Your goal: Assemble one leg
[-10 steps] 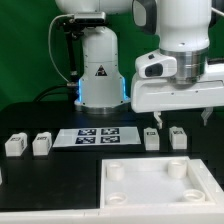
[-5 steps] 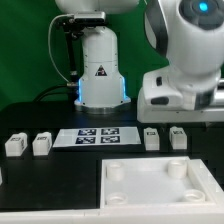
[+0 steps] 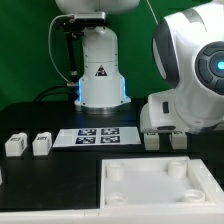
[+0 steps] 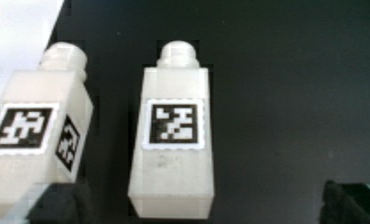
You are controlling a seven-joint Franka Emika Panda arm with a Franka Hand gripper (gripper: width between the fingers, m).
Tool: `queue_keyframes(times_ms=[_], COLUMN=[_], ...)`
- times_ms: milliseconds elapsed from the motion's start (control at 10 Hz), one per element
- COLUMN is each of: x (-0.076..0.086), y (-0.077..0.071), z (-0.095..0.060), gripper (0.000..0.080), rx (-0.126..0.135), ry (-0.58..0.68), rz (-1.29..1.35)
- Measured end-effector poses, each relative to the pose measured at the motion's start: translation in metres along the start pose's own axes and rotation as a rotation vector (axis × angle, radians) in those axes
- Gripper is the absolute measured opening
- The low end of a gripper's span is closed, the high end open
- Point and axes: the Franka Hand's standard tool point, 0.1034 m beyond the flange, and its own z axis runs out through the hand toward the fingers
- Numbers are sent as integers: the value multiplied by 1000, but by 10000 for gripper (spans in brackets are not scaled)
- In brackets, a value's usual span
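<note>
The leg (image 4: 177, 125) lies marker-up on the black tabletop (image 3: 30, 175), toward its edge on the exterior view's right. A neighbouring leg (image 4: 40, 120) lies just beside it, not touching. The hand (image 4: 203, 200) hangs over the leg with its fingers (image 4: 360, 195) spread apart, gripping nothing. The white panel (image 3: 160, 185) lies by the near edge.

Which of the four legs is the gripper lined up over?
The leg centred in the wrist view, under the open gripper; its neighbour lies off-centre; the other pair sits apart.
</note>
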Motion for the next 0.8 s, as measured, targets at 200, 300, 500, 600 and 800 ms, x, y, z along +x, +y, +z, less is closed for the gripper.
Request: queue_keyframes(times_ms=[200, 300, 500, 600, 800], x=[-2, -3, -5, -4, -4], y=[4, 5, 8, 8, 8], z=[26, 35, 48, 48, 48], gripper=[649, 649, 649, 649, 405], rx=[-9, -13, -11, -10, -11], ry=[-15, -21, -52, -52, -52], rz=[9, 11, 44, 40, 39])
